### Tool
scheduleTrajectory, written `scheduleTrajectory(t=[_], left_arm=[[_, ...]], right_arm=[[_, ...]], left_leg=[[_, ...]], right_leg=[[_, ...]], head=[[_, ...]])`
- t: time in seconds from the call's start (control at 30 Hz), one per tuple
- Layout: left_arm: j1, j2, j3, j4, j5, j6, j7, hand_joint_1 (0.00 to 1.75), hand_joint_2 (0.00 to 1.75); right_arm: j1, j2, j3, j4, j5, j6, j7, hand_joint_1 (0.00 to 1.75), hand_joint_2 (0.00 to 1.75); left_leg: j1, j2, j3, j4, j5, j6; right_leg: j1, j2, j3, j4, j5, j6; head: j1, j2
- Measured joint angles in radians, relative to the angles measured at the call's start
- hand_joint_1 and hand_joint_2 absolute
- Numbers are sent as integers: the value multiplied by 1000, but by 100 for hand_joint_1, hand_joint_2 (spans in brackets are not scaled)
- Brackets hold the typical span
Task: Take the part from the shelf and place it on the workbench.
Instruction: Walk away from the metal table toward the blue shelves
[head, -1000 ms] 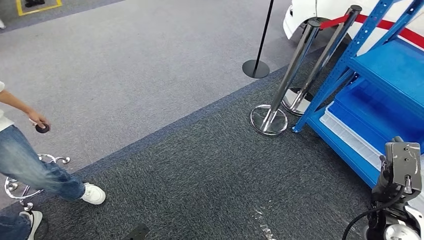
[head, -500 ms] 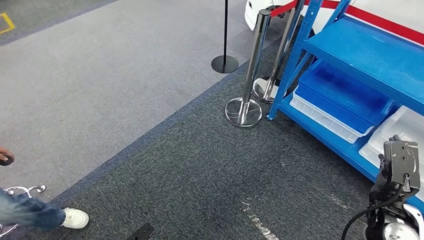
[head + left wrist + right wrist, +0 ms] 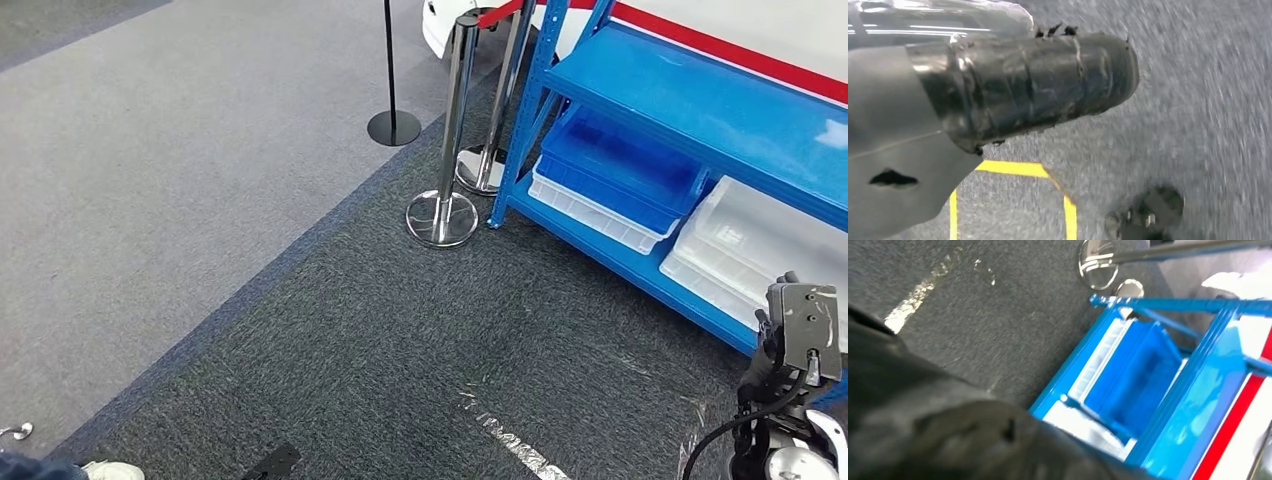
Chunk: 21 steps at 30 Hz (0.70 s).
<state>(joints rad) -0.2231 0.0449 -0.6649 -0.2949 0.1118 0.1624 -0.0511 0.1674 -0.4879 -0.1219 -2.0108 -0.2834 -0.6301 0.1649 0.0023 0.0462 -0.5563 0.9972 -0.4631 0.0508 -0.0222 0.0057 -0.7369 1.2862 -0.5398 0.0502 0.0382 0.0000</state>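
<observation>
Shelf: blue metal shelf (image 3: 700, 105) on the right of the head view, standing on dark carpet (image 3: 400, 340).
Lower level: a blue bin (image 3: 620, 165) sits on a clear tray; a stack of open whitish bins just beside it.
Part: can't make one out on the shelf from here.
Posts: two chrome posts (image 3: 452, 120) near the shelf's corner.
Left hand: left hand (image 3: 1023, 85), dark and blurred over grey floor; grip can't be told.
Right hand: right hand (image 3: 948, 435), a dark blur near the shelf; grip can't be told.
</observation>
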Motion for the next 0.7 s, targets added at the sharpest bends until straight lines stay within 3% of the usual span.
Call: scheduleTrajectory(t=[0.07,0.13,0.2,0.27,0.3,0.37,0.43,0.5,0.53,0.57,0.63,0.7], left_arm=[[0,-2,0,0,0,0,-1,0,0],[-2,-3,0,0,2,1,-1,0,0],[-3,-3,0,0,3,2,-1,0,0],[-4,-3,0,0,4,3,1,0,0],[-5,-3,0,0,4,3,1,0,0],[-5,-3,0,0,4,2,0,0,0],[-3,-4,0,0,4,2,-4,0,0],[2,-4,0,0,4,2,-5,0,0],[3,-4,0,0,5,2,-5,0,0],[3,-4,0,0,5,3,-5,0,0],[1,-3,0,0,7,4,-6,0,0],[-1,-1,0,0,9,5,-7,0,0]], right_arm=[[-1,0,1,2,-2,-1,-2,0,0],[-3,0,0,2,-3,-2,-5,0,0],[-4,0,0,3,-3,-3,-7,0,0],[-3,-1,-1,2,-4,-4,-8,0,0],[-2,-1,-1,2,-5,-3,-8,0,0],[-2,-1,0,2,-8,-2,-11,0,0],[-3,1,0,3,-13,0,-15,0,0],[-3,3,2,5,-16,1,-17,0,0],[-3,4,3,6,-16,1,-18,0,0],[-3,4,5,7,-17,1,-18,0,0],[-4,5,6,9,-17,1,-19,0,0],[-6,5,8,10,-17,0,-19,0,0]], left_leg=[[2,22,0,4,-4,-5],[0,41,1,13,-11,-16],[-6,58,2,17,-17,-28],[-8,75,6,18,-22,-37],[-6,67,6,24,-29,-43],[-1,19,-20,86,-72,-53],[1,-28,-80,216,-136,-57],[1,-37,-127,307,-158,-56],[0,-39,-125,298,-139,-52],[-1,-46,-105,251,-104,-45],[-1,-90,-43,110,-37,-28],[-2,-125,-6,33,-17,-19]], right_leg=[[-5,-16,58,-98,54,5],[-1,-52,121,-218,89,0],[5,-66,138,-254,91,-13],[4,-44,136,-252,95,-26],[2,-33,134,-253,96,-32],[-3,-14,134,-255,100,-45],[-1,6,131,-255,101,-53],[3,33,129,-255,103,-56],[6,47,129,-254,103,-57],[8,62,130,-254,103,-57],[10,87,130,-252,104,-55],[6,109,125,-252,108,-47]], head=[[0,0],[0,0],[-1,0],[-1,0],[-1,0],[-2,0],[-2,0],[-2,0],[-2,0],[-3,0],[-2,0],[-2,0]])
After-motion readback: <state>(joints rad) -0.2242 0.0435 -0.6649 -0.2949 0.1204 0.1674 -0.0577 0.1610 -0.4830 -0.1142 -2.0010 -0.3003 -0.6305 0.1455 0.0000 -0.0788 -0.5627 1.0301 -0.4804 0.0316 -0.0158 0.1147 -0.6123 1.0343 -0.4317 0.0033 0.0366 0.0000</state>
